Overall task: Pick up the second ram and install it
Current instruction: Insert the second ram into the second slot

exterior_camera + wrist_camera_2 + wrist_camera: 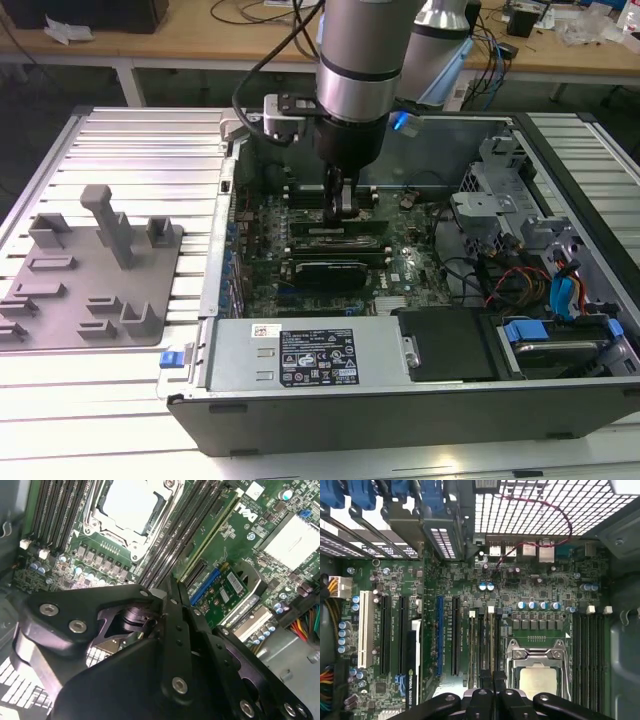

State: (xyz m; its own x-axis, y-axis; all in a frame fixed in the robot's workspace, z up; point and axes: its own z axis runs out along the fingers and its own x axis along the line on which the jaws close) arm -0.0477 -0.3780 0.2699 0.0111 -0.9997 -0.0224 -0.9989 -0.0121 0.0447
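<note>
Second ram (493,642), by my reading, is the thin green-and-gold edge at the gripper's fingertips above the motherboard, not yet in a slot. In the first wrist view it runs straight out from under the tool's fingertips. The tool (492,677) has its fingers close together, with little gap to be seen between them in both wrist views. The tips sit right at the stick's top edge, and I cannot tell whether they nip that edge or only bear down on it. In the exterior view the tool (342,207) hangs plumb over the middle of the motherboard (400,290), inside the open computer case (400,415).

The step in hand looks like bringing the stick to its slot and lowering it, so what matters is a path straight down the plane of the slot. Contact near the stick's mid-length should load both ends evenly. Off-centre, one end would likely sink first and the board would rock. The white end clip (491,609) at the slot's far end is the thing to judge by once the stick is in. Any sideways lean risks the neighbouring slots and the processor socket (536,672) just beside.

Outward, another green stick (210,536) sits a few slots away, on the side away from the socket. The case lies on the table (130,140), and a grey fixture (95,265) rests near the table edge at the exterior view's left.
</note>
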